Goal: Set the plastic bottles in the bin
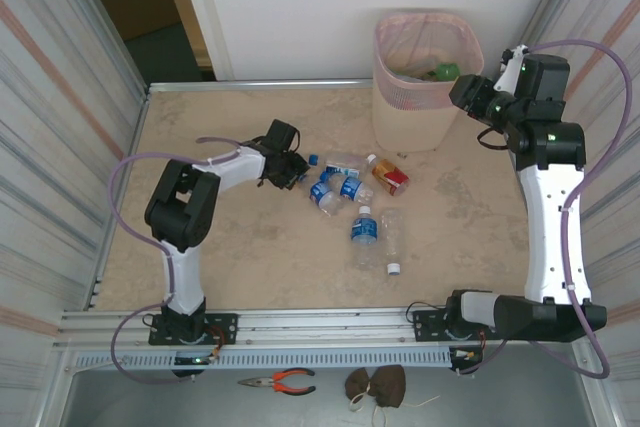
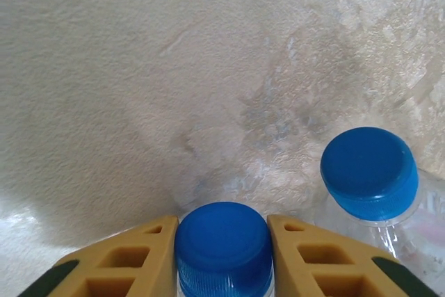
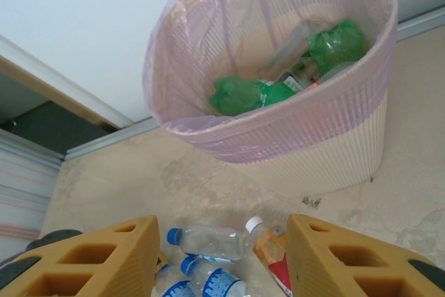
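My left gripper (image 2: 222, 226) is shut on the blue cap (image 2: 222, 248) of a clear plastic bottle. A second blue-capped bottle (image 2: 368, 172) lies just to its right. From above, the left gripper (image 1: 298, 169) sits at the left end of a cluster of plastic bottles (image 1: 338, 185) lying mid-table, among them an orange-labelled one (image 1: 388, 175) and a clear white-capped one (image 1: 392, 237). The bin (image 1: 410, 112), beige mesh with a pink liner, stands at the back right. My right gripper (image 1: 464, 89) hangs open and empty beside its rim. Green bottles (image 3: 243, 95) lie inside the bin (image 3: 334, 151).
Striped curtains close in both sides of the table. Red-handled pliers (image 1: 280, 381) and a brown cloth lump (image 1: 377, 385) lie on the shelf in front of the arm bases. A dark doorway opens at the back left.
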Action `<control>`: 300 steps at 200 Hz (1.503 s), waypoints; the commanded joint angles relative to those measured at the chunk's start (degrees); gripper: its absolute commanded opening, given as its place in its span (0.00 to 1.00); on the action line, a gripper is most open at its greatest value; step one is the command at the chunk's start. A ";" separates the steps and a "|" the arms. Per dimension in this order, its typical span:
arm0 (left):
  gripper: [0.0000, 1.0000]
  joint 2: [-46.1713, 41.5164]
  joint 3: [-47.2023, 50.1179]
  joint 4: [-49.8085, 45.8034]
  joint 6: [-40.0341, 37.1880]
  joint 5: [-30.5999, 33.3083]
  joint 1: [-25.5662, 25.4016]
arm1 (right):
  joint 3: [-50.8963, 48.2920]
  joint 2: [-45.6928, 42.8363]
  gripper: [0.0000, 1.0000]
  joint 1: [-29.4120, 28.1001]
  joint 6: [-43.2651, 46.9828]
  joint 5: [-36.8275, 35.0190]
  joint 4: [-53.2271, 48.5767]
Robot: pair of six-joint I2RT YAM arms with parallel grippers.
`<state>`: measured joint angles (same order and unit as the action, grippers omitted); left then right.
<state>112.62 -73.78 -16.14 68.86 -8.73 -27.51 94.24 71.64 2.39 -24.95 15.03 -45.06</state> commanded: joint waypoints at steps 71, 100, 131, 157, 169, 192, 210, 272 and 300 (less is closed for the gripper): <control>0.28 -20.91 11.12 1.60 -11.33 4.18 0.44 | -4.84 -7.74 0.49 -2.63 -1.02 3.19 0.02; 0.27 -30.56 14.44 5.21 -21.47 3.33 -0.55 | -9.47 -10.97 0.49 -6.21 -0.15 7.35 3.69; 0.25 -40.67 19.06 12.53 -28.76 -2.29 -0.62 | -16.45 -14.60 0.50 -11.49 1.04 13.92 10.55; 0.25 -47.08 20.81 17.29 -34.25 -9.68 -0.64 | -23.19 -19.45 0.53 -18.47 5.16 16.94 18.21; 0.25 -49.38 21.02 19.46 -36.56 -13.59 -0.63 | -26.10 -20.92 0.54 -21.94 6.48 17.07 21.78; 0.25 -53.08 21.13 23.56 -39.05 -19.10 -0.68 | -30.38 -22.31 0.55 -27.88 7.50 16.75 28.09; 0.26 -55.52 21.22 27.09 -40.21 -22.41 -0.74 | -31.85 -22.09 0.56 -33.05 9.10 13.90 30.49; 0.21 -59.42 18.63 26.32 -43.43 -25.36 -1.43 | -29.72 -15.33 0.75 -47.96 15.75 6.70 35.76; 0.21 -59.36 18.36 26.12 -43.55 -24.60 -1.75 | -26.22 -8.70 0.80 -52.89 16.84 -1.12 36.31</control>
<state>54.24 -53.49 10.00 27.31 -32.64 -28.91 64.12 59.18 -47.64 -10.90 21.50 -11.94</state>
